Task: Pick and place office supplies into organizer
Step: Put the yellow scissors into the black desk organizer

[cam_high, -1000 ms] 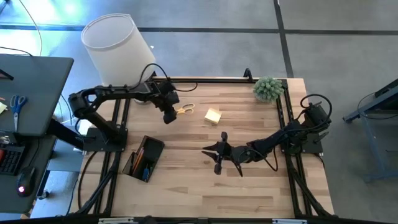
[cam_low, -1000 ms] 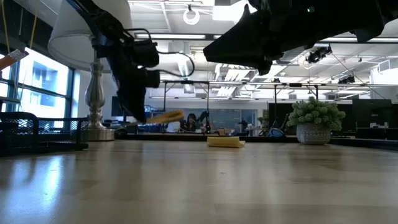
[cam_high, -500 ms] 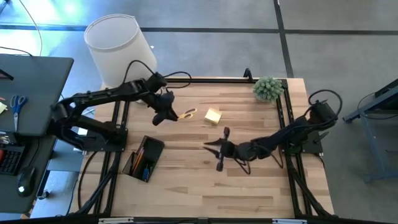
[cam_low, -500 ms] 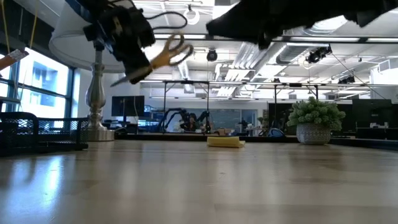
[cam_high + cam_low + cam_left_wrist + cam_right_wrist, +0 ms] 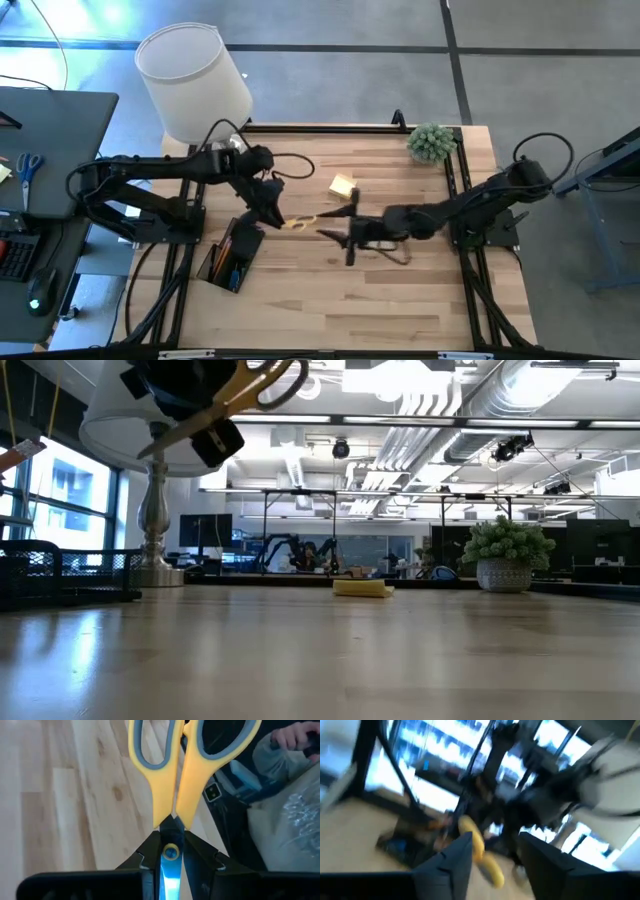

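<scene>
The yellow-handled scissors (image 5: 300, 220) hang in the air over the table's middle, in my left gripper (image 5: 277, 214), which is shut on them. In the low view they sit high up, tilted, handles (image 5: 265, 380) uppermost. My right gripper (image 5: 338, 234) is open, level, pointing at the scissors' handles from the table's right, a short gap away. Its wrist view shows the yellow handles (image 5: 477, 847) ahead between its fingers. The yellow sticky-note pad (image 5: 342, 185) lies flat on the table. The black organizer (image 5: 230, 253) stands near the left edge with pencils and pens in it. My left gripper pinches the scissors between its two fingers (image 5: 145, 865) at the blades (image 5: 170, 876), just behind the pivot screw (image 5: 171, 852). The fingers lie along the blades, slanting from the table's far left. The scissors are lifted clear, closed, with the handles (image 5: 172, 765) sticking out past the fingertips.
A white-shaded lamp (image 5: 193, 80) with a chrome base (image 5: 152, 530) stands at the far left corner. A small green plant (image 5: 432, 142) sits at the far right. Bare wood lies along the near half of the table (image 5: 350, 300). A side desk (image 5: 50, 130) carries blue-handled scissors.
My left gripper has lifted the scissors off the table near the lamp and carried them up and toward the near edge, over the middle. The scissors now hang clear, handles tipped upward. My right gripper has risen and reached toward the table's left, closer to the scissors.
</scene>
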